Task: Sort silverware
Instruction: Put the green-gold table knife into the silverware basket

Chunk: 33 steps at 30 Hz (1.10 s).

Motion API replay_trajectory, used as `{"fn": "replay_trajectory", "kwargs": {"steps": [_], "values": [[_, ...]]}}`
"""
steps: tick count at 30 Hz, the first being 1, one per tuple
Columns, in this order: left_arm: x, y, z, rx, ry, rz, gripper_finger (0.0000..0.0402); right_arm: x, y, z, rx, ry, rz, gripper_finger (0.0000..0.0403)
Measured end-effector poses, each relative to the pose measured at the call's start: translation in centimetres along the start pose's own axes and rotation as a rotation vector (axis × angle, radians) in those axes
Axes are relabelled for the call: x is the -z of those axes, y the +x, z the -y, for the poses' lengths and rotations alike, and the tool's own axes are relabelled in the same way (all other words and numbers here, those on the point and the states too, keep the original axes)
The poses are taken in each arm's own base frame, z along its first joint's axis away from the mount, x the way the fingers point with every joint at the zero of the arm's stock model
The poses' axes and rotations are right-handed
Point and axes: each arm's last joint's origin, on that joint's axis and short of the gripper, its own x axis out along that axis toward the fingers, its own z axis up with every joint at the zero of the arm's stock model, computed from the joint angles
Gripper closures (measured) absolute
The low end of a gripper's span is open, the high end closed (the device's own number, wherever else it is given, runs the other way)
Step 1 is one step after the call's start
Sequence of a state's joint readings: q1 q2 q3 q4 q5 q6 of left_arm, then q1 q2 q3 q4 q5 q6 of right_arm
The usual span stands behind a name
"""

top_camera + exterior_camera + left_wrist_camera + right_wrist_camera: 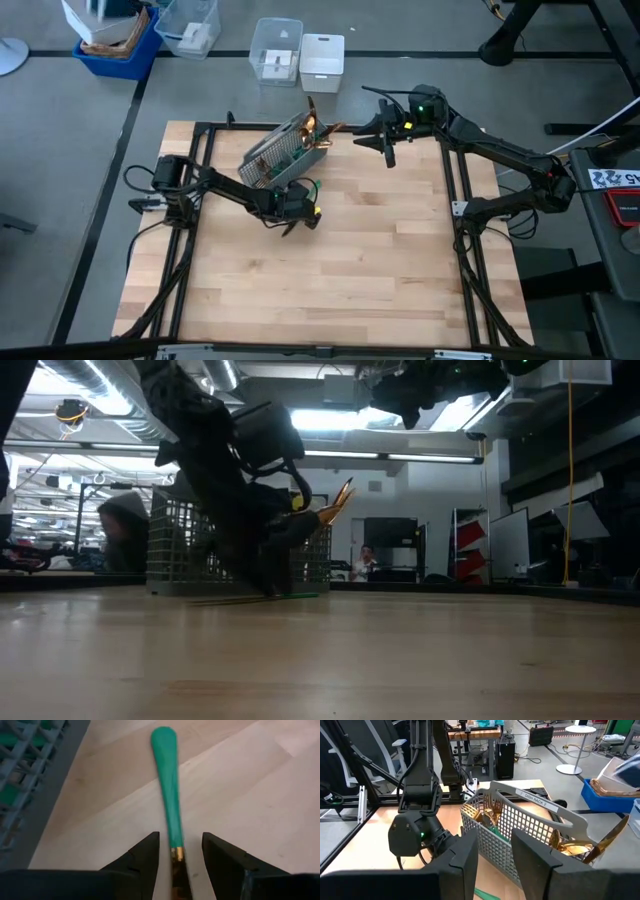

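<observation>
A teal-handled piece of silverware [169, 785] lies flat on the bare wood of the tabletop [330, 270], its gold neck running back between the two dark fingers [145, 857] of the left gripper [180, 855]; the fingers stand apart on either side of the neck with a gap showing on each side, so they are partly open and not gripping it; which kind of piece it is cannot be told, since its head is hidden. From above, the left gripper [297, 205] sits low over the middle of the tabletop, just beside the grey mesh caddy [284, 152]; the caddy rests near the far edge, toward the left, with gold heads of more silverware [312, 128] sticking out of its far end. The right gripper [386, 140] hangs above the far edge, right of the caddy, well clear of the wood; its fingers [535, 850] stand partly apart with nothing between them, pointed at the caddy [530, 827].
</observation>
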State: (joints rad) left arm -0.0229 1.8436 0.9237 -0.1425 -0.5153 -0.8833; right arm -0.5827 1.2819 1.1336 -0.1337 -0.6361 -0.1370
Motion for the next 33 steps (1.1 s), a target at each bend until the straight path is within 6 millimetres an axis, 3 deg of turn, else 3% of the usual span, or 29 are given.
{"fn": "replay_trajectory", "kwargs": {"steps": [13, 25, 33], "values": [[0.2, 0.8, -0.2, 0.045, 0.079, -0.092, 0.0264, 0.1, 0.0, 0.0, -0.001, 0.004, -0.010, 0.0281], [2.1, -0.4, 1.5, 0.136, 0.297, -0.111, 0.0343, 1.7, -0.1, -0.3, -0.021, 0.112, -0.154, 0.0281], [3.3, -1.3, 2.4, 0.191, 0.361, -0.123, 0.0364, 3.6, 0.4, -0.8, -0.059, 0.215, -0.306, 0.0281]]}}
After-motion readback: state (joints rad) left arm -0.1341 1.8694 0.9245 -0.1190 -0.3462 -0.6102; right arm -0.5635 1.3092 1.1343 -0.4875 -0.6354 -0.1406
